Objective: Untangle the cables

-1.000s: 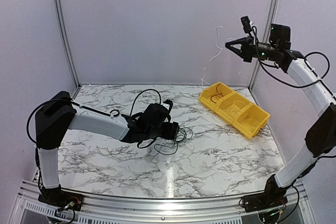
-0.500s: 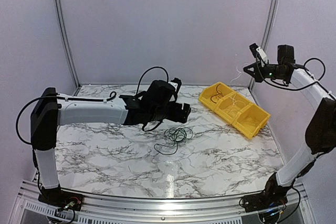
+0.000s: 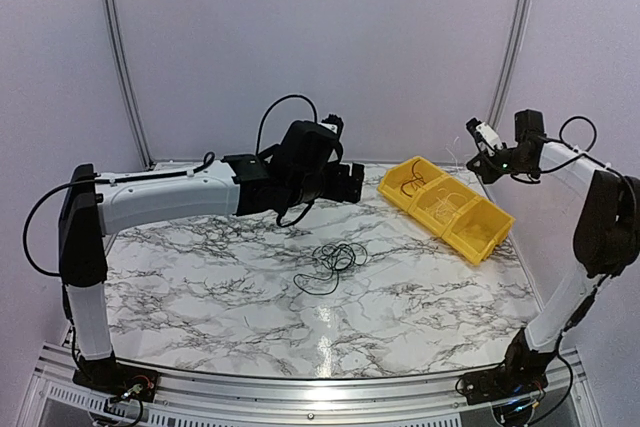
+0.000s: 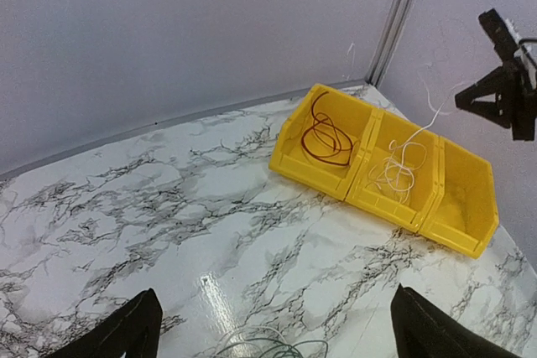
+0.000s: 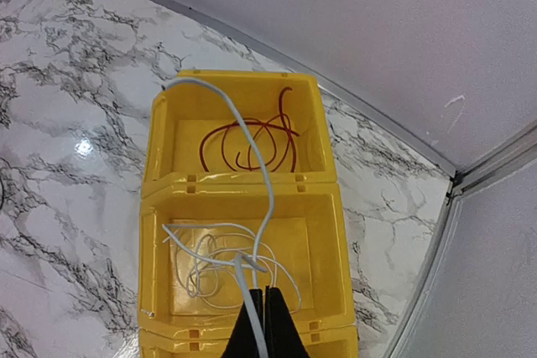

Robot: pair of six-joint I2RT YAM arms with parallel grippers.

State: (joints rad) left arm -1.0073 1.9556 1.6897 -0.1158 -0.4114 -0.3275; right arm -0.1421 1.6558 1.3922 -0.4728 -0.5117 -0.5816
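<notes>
One white cable (image 5: 270, 197) in right pincer (image 5: 259, 293)

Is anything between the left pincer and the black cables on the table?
Nothing visible. The left pincer hangs open above the cables, with only bare table between them; the bin sits well to the right.

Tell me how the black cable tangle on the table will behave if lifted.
Likely floppy: the black cable tangle lies in loose thin loops flat on the table, so it should droop. Probably very light, given such thin strands. The loops overlap, so lifting one may drag the others along.
</notes>
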